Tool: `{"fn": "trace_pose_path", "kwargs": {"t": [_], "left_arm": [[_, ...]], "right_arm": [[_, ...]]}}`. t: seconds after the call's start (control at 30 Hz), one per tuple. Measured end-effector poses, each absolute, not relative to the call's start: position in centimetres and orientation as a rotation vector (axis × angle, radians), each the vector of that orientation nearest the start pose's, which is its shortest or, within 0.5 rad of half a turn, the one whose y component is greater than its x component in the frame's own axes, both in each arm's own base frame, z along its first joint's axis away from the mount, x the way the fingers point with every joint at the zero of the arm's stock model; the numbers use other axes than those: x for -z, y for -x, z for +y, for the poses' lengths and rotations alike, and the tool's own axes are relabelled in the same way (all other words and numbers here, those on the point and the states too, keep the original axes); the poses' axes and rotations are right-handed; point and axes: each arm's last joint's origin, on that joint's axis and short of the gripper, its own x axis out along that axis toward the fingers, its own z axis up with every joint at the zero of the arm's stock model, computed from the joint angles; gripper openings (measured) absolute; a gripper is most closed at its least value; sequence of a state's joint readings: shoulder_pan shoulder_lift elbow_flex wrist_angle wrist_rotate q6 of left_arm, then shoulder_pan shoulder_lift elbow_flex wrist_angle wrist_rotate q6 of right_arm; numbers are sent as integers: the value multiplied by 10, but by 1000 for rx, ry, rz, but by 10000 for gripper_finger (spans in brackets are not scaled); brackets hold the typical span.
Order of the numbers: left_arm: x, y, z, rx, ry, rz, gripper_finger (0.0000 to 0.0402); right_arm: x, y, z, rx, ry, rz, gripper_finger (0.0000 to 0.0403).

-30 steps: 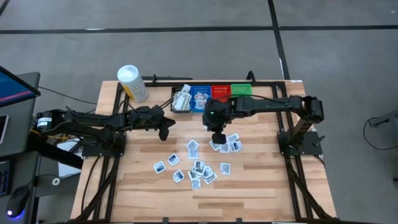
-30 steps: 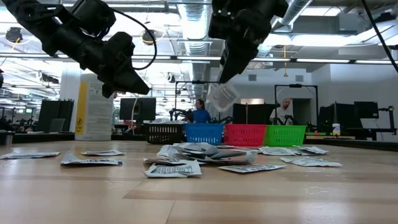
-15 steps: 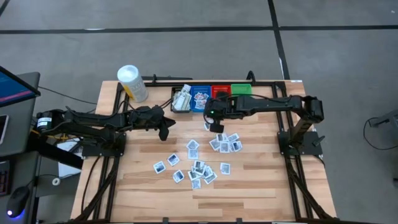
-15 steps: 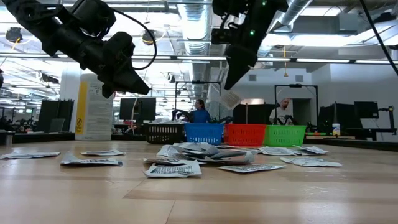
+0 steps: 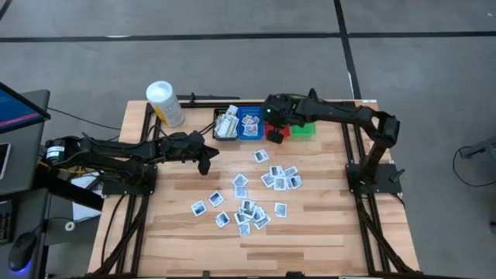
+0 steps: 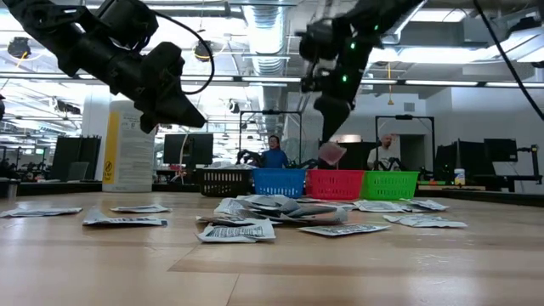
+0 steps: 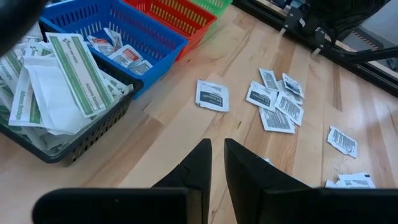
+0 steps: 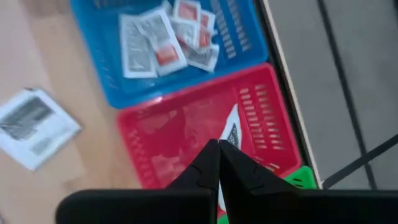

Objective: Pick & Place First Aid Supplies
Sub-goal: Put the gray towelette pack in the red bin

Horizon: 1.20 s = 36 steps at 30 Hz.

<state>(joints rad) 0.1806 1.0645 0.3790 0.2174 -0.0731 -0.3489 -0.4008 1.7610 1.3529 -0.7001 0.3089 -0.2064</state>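
The first aid supplies are small white packets; several lie scattered on the wooden table (image 5: 248, 194), (image 6: 255, 217). My right gripper (image 8: 218, 144) hangs over the red bin (image 8: 168, 137), shut on one packet (image 6: 331, 154). The blue bin (image 8: 161, 37) beside it holds several packets with red marks. The black bin (image 7: 56, 87) holds larger white and green packets. My left gripper (image 7: 216, 144) hovers above the table near the black bin, open by a narrow gap, touching nothing. My right gripper pinches one white packet between its two fingers, which point down from above. In the right wrist view the packet shows edge-on, sticking out past the fingertips (image 8: 232, 134). It hangs below the fingers, lifted clear, above the red bin.
Four bins stand in a row at the table's far edge: black, blue, red and green (image 5: 304, 126). A white tub with a yellow label (image 5: 165, 103) stands at the far left corner. One packet (image 5: 260, 156) lies alone between the bins and the pile. People show in the room behind.
My right gripper has moved from above the scattered packets toward the table's far edge and now hangs over the red bin. It stayed shut on the packet, which was carried along clear of the table.
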Motion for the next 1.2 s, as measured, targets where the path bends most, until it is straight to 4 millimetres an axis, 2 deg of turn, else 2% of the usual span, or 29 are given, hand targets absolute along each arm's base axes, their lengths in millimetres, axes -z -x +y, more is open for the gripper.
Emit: {"fn": "trace_pose_path", "kwargs": {"t": [0.13,0.27,0.4,0.7,0.83,0.97,1.07,1.2], "left_arm": [[-182,-202,39,-328,366,416,43],[-183,-202,39,-329,373,411,43],[-183,-202,39,-329,373,411,43],[-183,-203,39,-328,373,407,43],[-183,-203,39,-328,373,407,43],[-183,-203,39,-328,373,407,43],[-183,-203,39,-328,373,407,43],[-183,-203,39,-327,373,407,43]], "right_arm": [[-213,-328,-167,513,87,1262,0],[-199,-332,-169,511,80,1293,5],[-199,-338,-164,473,89,1260,29],[-208,-345,-148,432,126,1223,121],[-227,-346,-136,434,139,1143,132],[-250,-348,-117,406,177,1032,121],[-268,-348,-102,357,214,944,112],[-282,-347,-84,238,186,869,107]]}}
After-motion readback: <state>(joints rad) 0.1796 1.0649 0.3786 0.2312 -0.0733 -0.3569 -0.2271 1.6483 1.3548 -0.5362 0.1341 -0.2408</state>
